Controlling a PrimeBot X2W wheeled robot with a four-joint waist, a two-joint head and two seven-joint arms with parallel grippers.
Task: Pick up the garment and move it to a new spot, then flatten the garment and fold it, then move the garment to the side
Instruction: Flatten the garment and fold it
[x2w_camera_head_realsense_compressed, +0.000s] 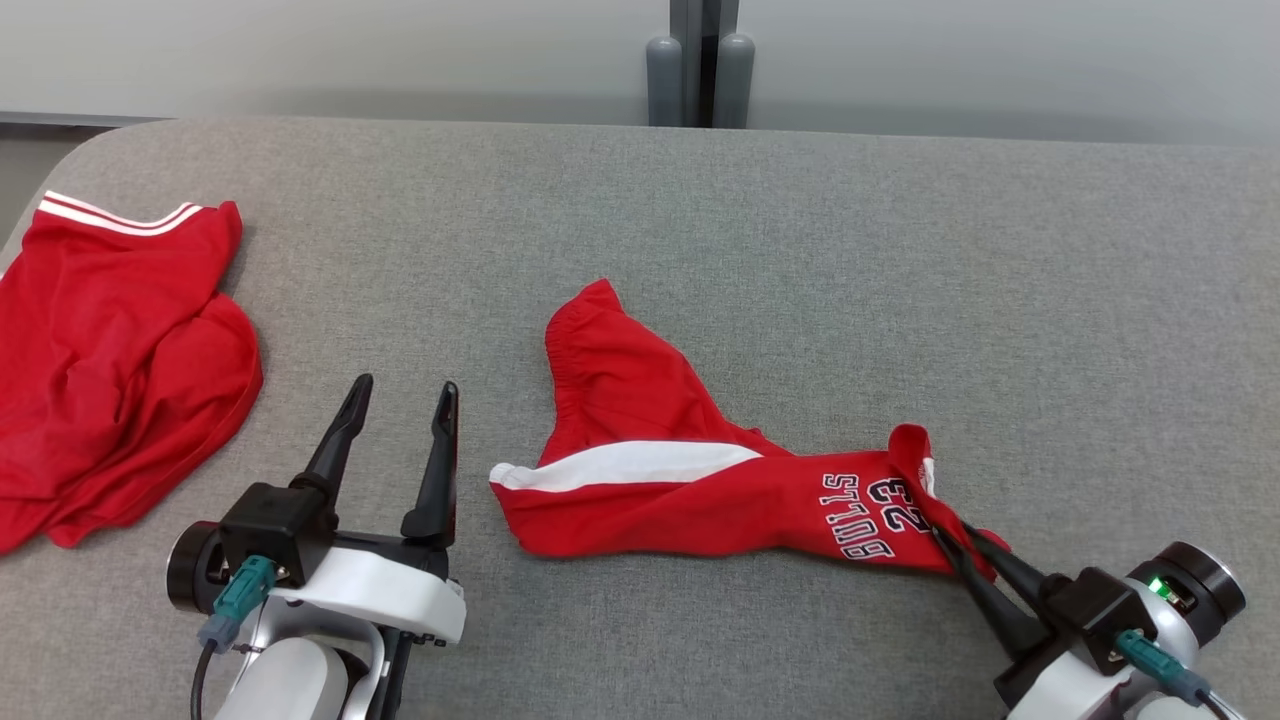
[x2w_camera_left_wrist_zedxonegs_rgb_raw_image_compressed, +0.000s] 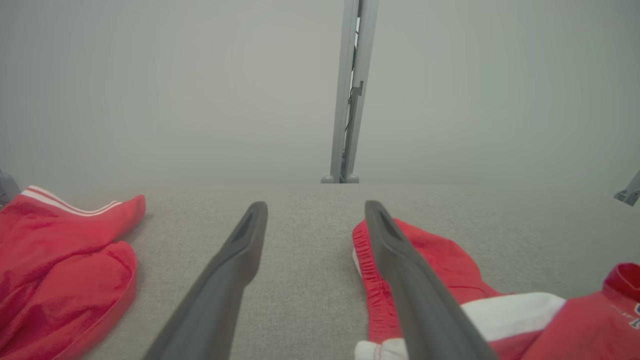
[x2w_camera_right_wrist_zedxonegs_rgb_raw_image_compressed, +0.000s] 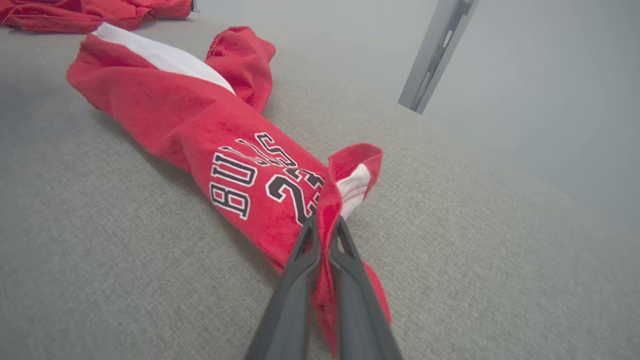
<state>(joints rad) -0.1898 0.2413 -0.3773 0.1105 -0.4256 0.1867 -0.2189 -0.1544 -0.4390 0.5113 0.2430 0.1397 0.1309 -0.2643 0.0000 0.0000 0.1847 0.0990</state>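
Observation:
The garment (x2w_camera_head_realsense_compressed: 700, 480) is a pair of red shorts with a white side stripe and "BULLS 23" lettering, lying crumpled and stretched across the middle of the grey table (x2w_camera_head_realsense_compressed: 900, 280). My right gripper (x2w_camera_head_realsense_compressed: 945, 530) is shut on the garment's right hem (x2w_camera_right_wrist_zedxonegs_rgb_raw_image_compressed: 327, 220), pinching a fold of red cloth between its fingers. My left gripper (x2w_camera_head_realsense_compressed: 405, 385) stands open just left of the garment's white-striped end, with bare table between its fingers (x2w_camera_left_wrist_zedxonegs_rgb_raw_image_compressed: 240, 260). In the left wrist view the garment (x2w_camera_left_wrist_zedxonegs_rgb_raw_image_compressed: 440, 260) lies right of and behind the right finger.
A second red garment (x2w_camera_head_realsense_compressed: 110, 370) with white stripes lies bunched at the table's left edge. A grey post (x2w_camera_head_realsense_compressed: 700, 70) rises behind the table's far edge. The table's far strip and far right are bare grey cloth.

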